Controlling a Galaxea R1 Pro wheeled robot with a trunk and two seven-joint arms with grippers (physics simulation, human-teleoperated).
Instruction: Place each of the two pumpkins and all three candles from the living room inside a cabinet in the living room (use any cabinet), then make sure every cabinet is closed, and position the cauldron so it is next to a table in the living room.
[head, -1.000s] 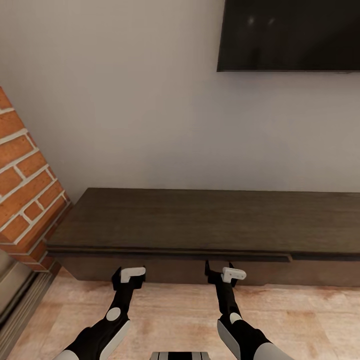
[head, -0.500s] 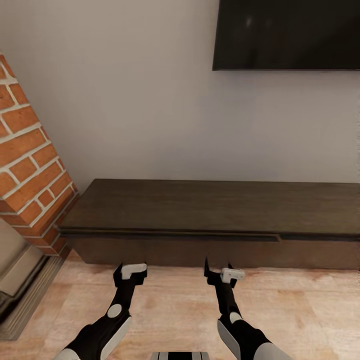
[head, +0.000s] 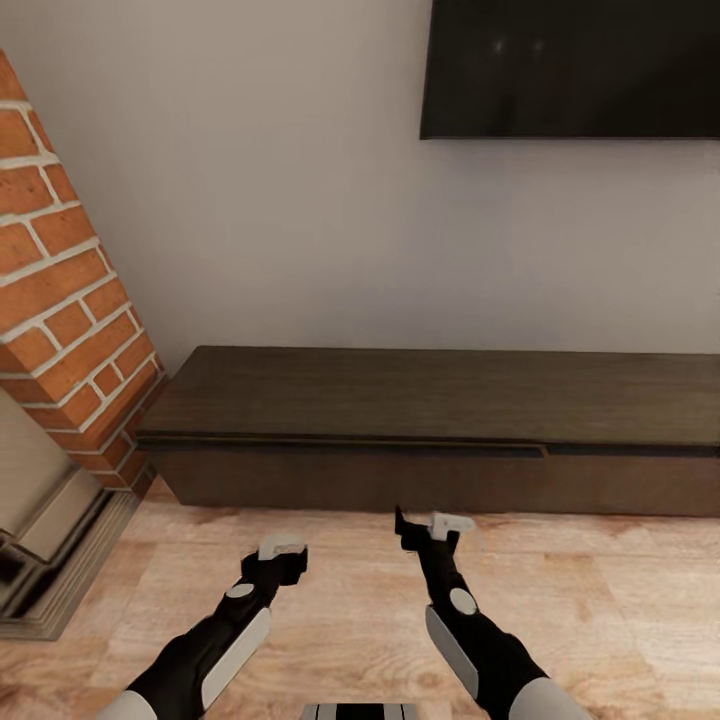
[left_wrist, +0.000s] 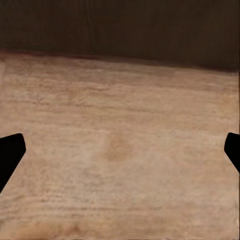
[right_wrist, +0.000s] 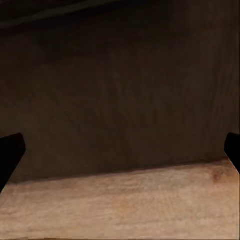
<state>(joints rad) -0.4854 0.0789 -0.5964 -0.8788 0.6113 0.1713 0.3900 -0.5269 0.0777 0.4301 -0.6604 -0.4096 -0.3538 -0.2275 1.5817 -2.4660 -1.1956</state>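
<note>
The cabinet (head: 440, 400), a long low dark-brown unit, stands against the wall with its drawer fronts shut. Both arms reach toward it over the wooden floor. My left gripper (head: 283, 553) hangs open a short way in front of the cabinet's left part. In the left wrist view its fingertips (left_wrist: 11, 150) sit wide apart over bare floor, with the cabinet (left_wrist: 120, 30) beyond. My right gripper (head: 428, 524) is open just short of the drawer front. The right wrist view faces the cabinet (right_wrist: 120, 90) front and a strip of floor, and nothing lies between that gripper's fingers (right_wrist: 120, 150).
A brick chimney breast (head: 60, 300) with a grey fireplace surround (head: 40, 530) stands at the left, touching the cabinet's end. A dark television (head: 570, 65) hangs on the wall above the cabinet. Light wooden floor (head: 600, 600) stretches to the right.
The camera has drawn back: the cabinet sits farther off and more of the brick and fireplace shows. Both grippers are now clear of the cabinet front, the left one lower.
</note>
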